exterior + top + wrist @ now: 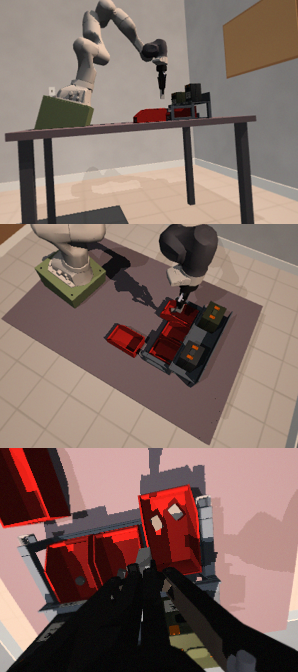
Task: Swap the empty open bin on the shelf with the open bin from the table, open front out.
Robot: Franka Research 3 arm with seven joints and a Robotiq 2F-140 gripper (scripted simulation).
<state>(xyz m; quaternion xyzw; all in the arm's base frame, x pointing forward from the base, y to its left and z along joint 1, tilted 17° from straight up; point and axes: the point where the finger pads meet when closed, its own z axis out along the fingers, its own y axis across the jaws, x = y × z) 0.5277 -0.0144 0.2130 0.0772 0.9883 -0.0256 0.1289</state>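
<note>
A red open bin (125, 339) stands on the table top left of the shelf, and I see nothing in it; it also shows in the wrist view (30, 483). A red bin with two light parts (170, 530) (177, 313) sits in the shelf's end place, jutting farther out in front than the two red bins beside it (117, 553) (70, 568). My gripper (146, 556) (176, 308) is shut and empty. It hangs above that end bin's rear, well clear of the shelf in the side view (162, 95).
The grey shelf (184, 344) stands on the mat, with two dark boxes with orange marks (213, 316) (193, 356) on its upper board. The arm's green base (71, 281) is at the far left.
</note>
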